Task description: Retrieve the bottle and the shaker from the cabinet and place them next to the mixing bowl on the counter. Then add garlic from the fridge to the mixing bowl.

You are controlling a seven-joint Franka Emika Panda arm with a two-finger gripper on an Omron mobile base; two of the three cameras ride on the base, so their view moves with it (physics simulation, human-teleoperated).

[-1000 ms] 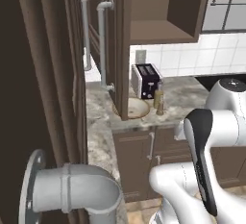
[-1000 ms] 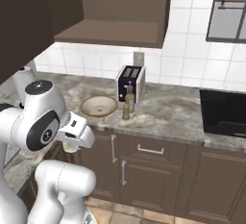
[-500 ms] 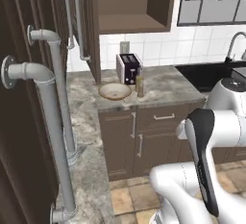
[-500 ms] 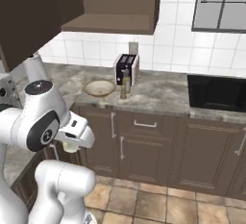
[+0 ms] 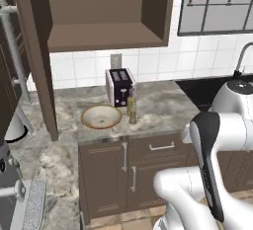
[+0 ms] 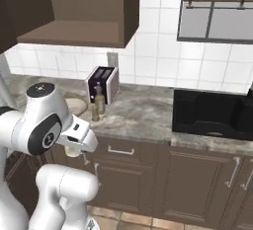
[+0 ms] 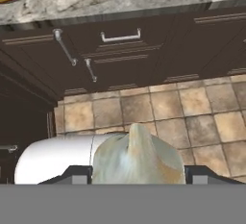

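Gripper (image 7: 137, 177) jaws are closed on the garlic (image 7: 137, 156), held across its widest part. Garlic is judged light, papery and easily crushed; gentle pressure is advised.

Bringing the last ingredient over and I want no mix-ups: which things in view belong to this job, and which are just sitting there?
Part of the job: garlic, gripped in the pincer; bowl; bottle; shaker; counter; open cabinet.

Just lying about: toaster; sink; faucet.
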